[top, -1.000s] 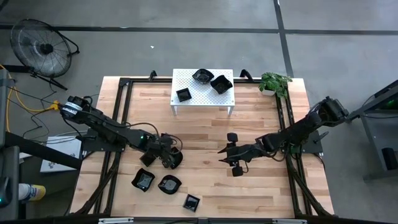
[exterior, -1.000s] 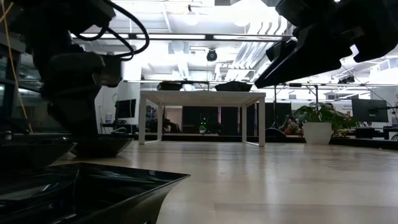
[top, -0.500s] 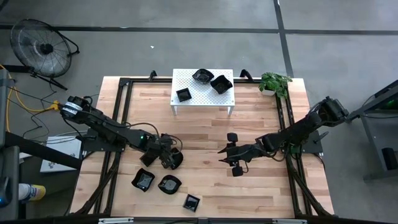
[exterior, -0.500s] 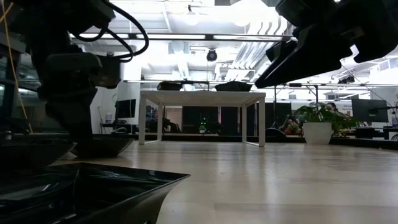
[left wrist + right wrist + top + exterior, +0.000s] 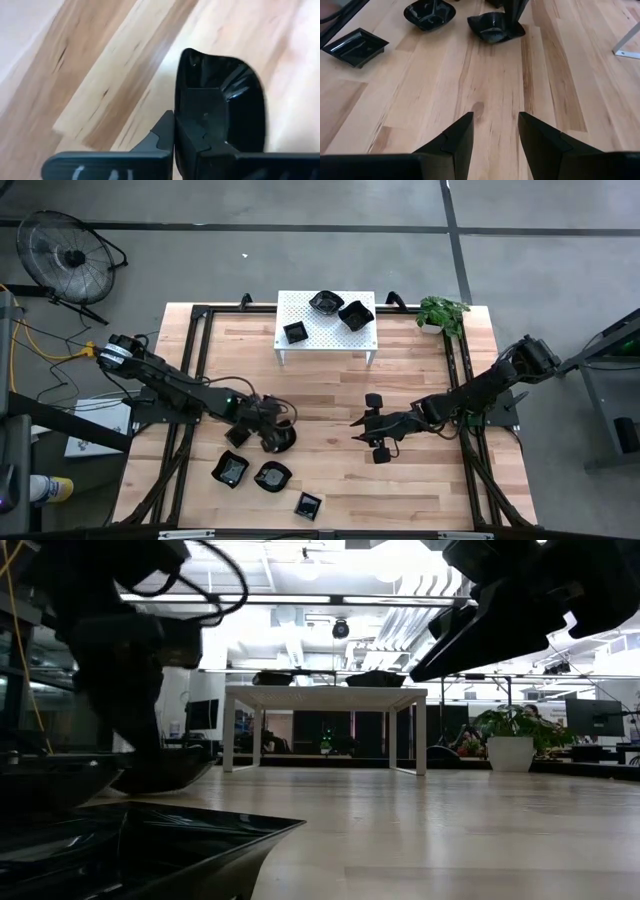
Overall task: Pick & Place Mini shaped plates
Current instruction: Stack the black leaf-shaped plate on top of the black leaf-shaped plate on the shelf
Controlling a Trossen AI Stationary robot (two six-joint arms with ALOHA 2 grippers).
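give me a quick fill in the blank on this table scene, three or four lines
1. The white perforated stand holds ____ black plates.
2. The left gripper has its jaws ____ on the rim of a black plate.
3. The right gripper has its jaws ____ and holds nothing.
4. The potted plant stands at the table's far ____ corner.

Missing words: three; shut; open; right

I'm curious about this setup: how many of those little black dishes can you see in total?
7. Three sit on the white stand. One is gripped by the left gripper. Three lie near the table's front. Others may be hidden.
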